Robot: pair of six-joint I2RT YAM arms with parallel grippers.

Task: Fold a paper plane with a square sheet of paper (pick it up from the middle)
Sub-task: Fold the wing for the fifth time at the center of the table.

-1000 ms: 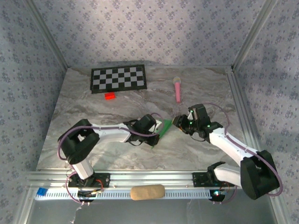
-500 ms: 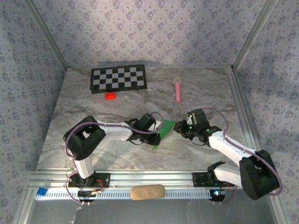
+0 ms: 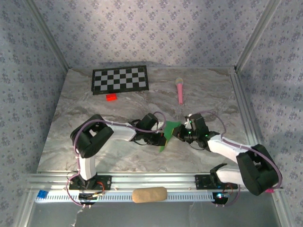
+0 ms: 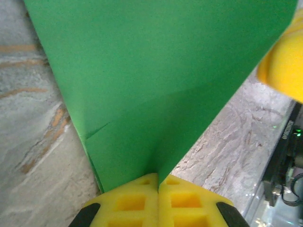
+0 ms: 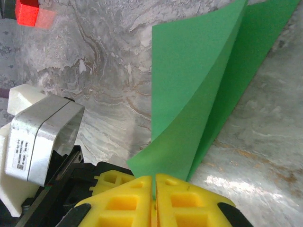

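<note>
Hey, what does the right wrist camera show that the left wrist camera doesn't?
Right wrist: a red block and a grey labelled housing. Left wrist: a yellow fingertip at the sheet's right edge. Both: the folded square sheet of paper over the marble table, with the right gripper and the left gripper each shut on it.

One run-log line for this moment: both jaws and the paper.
left jaws: shut on green paper | right jaws: shut on green paper | green paper: folded over

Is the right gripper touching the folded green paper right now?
Touching. The right wrist view shows the right gripper pinched shut on the bottom corner of the folded green paper, which runs in between its yellow tips.
</note>
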